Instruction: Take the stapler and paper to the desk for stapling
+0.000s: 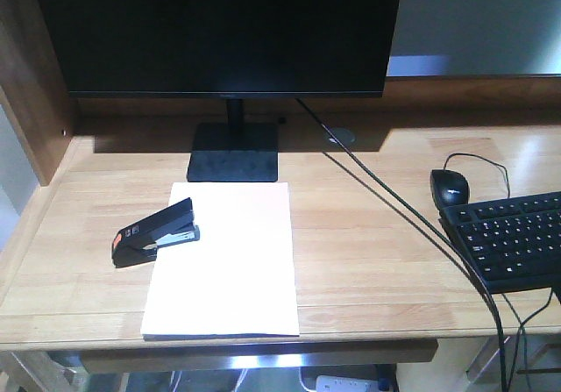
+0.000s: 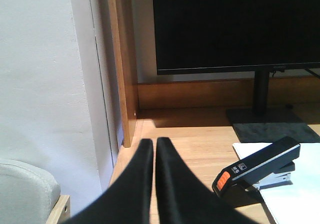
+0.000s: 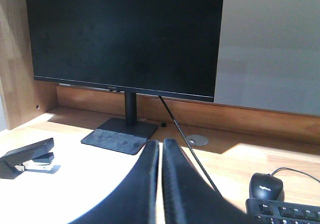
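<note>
The white paper (image 1: 226, 260) lies flat on the light-wood desk (image 1: 377, 234), in front of the monitor stand. The black stapler (image 1: 155, 232) with its orange-red end rests over the sheet's left edge, mouth on the paper. In the left wrist view the stapler (image 2: 257, 171) sits to the right of my left gripper (image 2: 154, 143), which is shut and holds nothing. The right wrist view has the stapler (image 3: 27, 156) at far left and the paper (image 3: 85, 189) bright under my right gripper (image 3: 160, 144), shut and empty. Neither gripper shows in the front view.
A black monitor (image 1: 223, 32) on a flat stand (image 1: 233, 153) fills the back. Its cable (image 1: 394, 199) runs diagonally to the front right. A black mouse (image 1: 450, 187) and keyboard (image 1: 513, 237) lie at right. A wooden side panel (image 2: 124, 63) closes the desk's left end.
</note>
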